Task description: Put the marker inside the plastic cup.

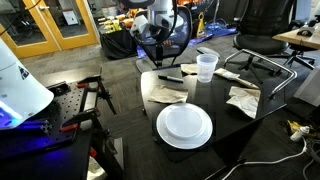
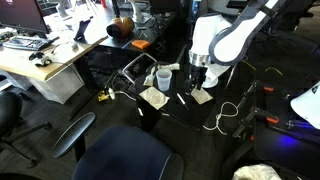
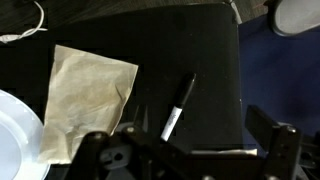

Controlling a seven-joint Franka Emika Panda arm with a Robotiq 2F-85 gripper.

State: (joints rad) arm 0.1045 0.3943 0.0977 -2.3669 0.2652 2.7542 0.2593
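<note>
The marker, a dark stick with a white label, lies flat on the black table. It also shows in an exterior view. The plastic cup, translucent and whitish, stands upright to one side of the marker, and shows in the other exterior view too. A whitish round shape at the top right corner of the wrist view is something off the table. My gripper hangs above the marker, open and empty, its fingers spread wide either side. It shows in both exterior views.
A round white plate sits at the table's near edge. A crumpled paper napkin lies between plate and marker. More napkins lie past the cup. Office chairs and cables surround the table.
</note>
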